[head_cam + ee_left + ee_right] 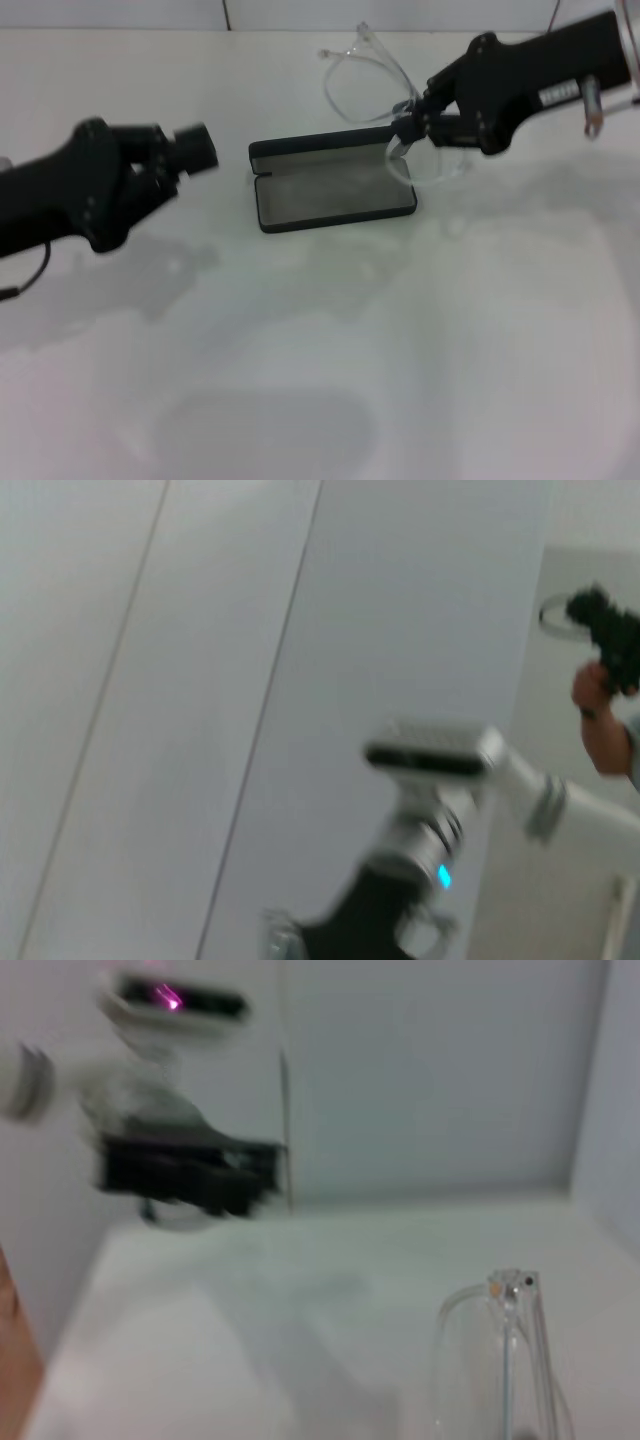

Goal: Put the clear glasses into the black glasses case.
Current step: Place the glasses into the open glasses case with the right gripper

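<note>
The right gripper [410,128] is clamped on the clear glasses [375,75], holding them at the right end of the open black glasses case [335,190]; not inside yet. The left gripper [195,148] is moving beside the case, its state unclear

The black glasses case [333,184] lies open on the white worktop [400,350], its grey lining facing up and its lid lying back along the far edge. At the case's right end the right hand [412,128] is closed on the clear glasses [385,85], whose lens hangs just over that end while the other lens and an arm stick up behind the case. The left hand [195,148] hovers well apart from the case's left end.
</note>
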`<state>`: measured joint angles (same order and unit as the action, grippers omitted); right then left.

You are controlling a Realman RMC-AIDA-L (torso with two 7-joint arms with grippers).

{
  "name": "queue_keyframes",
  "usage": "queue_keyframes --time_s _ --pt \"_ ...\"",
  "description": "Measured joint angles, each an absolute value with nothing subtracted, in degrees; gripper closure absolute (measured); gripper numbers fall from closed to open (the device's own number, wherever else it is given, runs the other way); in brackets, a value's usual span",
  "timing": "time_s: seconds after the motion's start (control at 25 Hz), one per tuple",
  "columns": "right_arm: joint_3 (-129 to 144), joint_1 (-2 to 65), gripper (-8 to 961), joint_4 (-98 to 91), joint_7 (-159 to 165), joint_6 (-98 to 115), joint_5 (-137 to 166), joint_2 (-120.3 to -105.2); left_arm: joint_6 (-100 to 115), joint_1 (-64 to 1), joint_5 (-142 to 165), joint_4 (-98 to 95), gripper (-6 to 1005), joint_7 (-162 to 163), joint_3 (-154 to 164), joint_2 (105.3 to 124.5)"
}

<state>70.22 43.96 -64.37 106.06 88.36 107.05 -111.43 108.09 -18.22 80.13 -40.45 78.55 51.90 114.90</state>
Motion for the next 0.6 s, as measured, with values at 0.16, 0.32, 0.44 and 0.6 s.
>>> queue_keyframes --time_s 0.16,0.32,0.44,0.6 --pt "70.0 52.3 853 -62.0 112.4 90.2 122.2 -111.34 108.1 -18.1 85.8 -42.6 938 79.8 52.1 114.94" --pt "70.0 58.3 853 -58.7 112.9 90.9 133.6 -114.04 108.1 -17.9 92.4 -44.8 938 80.3 52.2 115.24" --pt "71.4 61.1 853 -56.4 113.0 90.0 137.1 -115.99 108.1 -17.9 95.7 -45.4 938 79.5 52.2 115.86" --pt "76.6 63.1 853 -53.7 113.9 85.9 136.2 -116.21 108.1 -18.3 97.2 -45.4 938 78.0 52.5 116.26"
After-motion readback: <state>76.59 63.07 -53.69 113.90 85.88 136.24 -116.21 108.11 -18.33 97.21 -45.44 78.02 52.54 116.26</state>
